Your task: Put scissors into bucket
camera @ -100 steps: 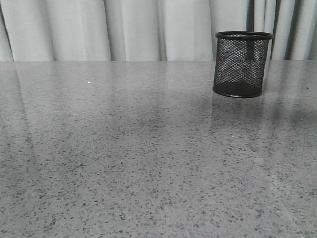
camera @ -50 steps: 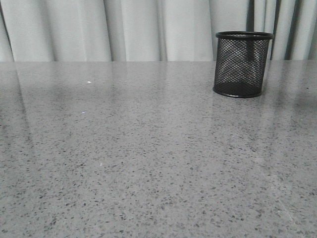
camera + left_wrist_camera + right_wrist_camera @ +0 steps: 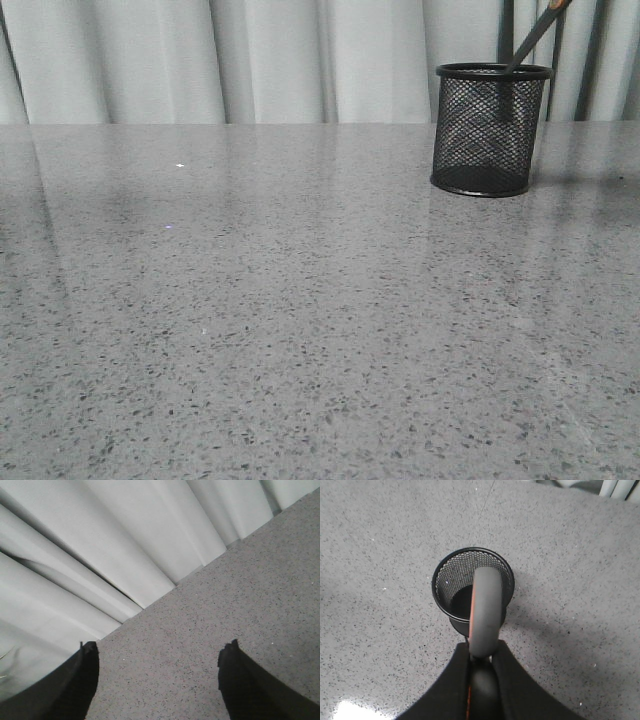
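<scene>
A: Which edges and open room are showing?

B: One bucket (image 3: 490, 130) is standing upright at the far right of the table (image 3: 250, 330), near the back edge where the curtain (image 3: 270, 60) is hanging. The rest of the tabletop in the front view is lying open on every other side of it.

A: How many task items are showing, and where?

B: One pair of scissors (image 3: 532, 38) is showing. The slim blades are entering the bucket's rim at a slant, leaning up toward the right. In the right wrist view the grey handle loop (image 3: 485, 610) is sitting directly over the bucket mouth (image 3: 470, 582).

A: What are the grippers doing?

B: The right gripper (image 3: 482, 667) is clamping the scissors' handle between its fingers. The left gripper (image 3: 157, 665) is hanging with fingers spread, holding nothing, over bare table near the curtain.

A: What is cut off?

B: The upper end of the scissors is running out of the front view. Neither arm is appearing there.
</scene>
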